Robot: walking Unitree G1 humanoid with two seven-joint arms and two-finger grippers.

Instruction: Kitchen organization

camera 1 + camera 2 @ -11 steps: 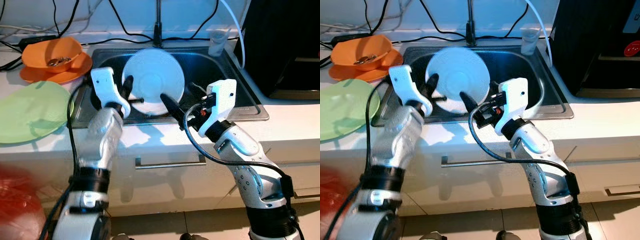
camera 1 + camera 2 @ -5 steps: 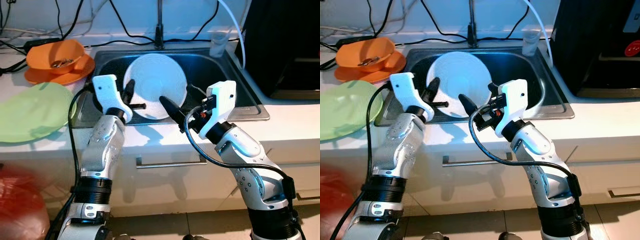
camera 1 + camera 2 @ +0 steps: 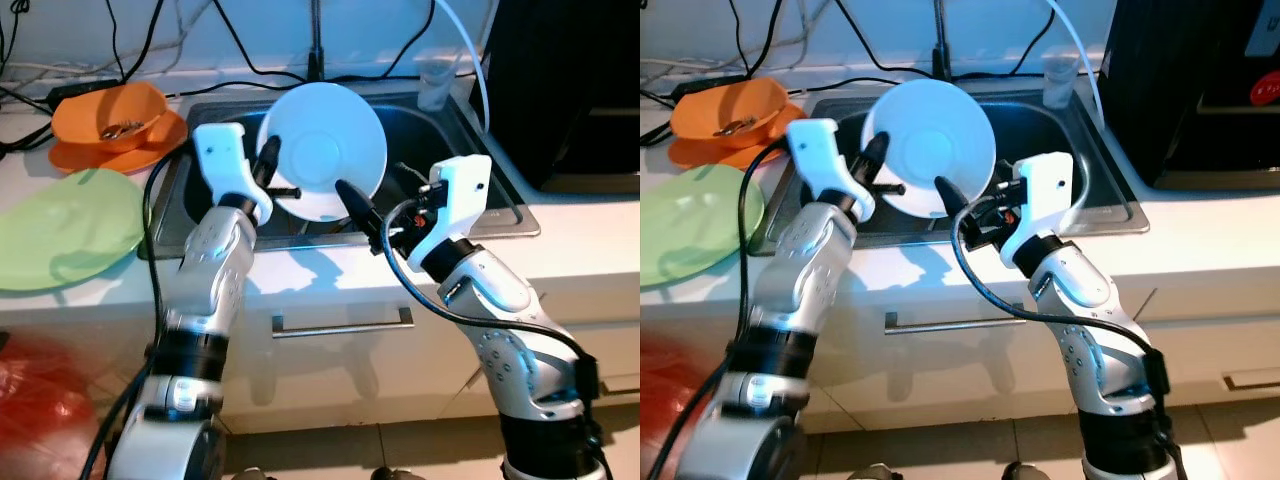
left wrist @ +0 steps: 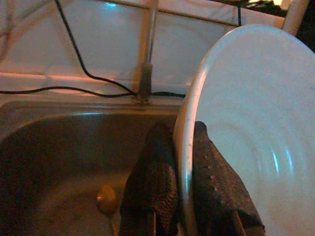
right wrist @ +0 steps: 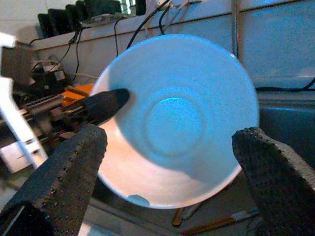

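While the left gripper pinches the left rim of the white plate, holding it upright above the sink, the right gripper waits near its front, fingers spread wide, touching nothing.

A: where's the plate at?
B: white, round, tipped up on edge above the sink, inner side facing the camera. left gripper pinches its rim, one finger on each side.
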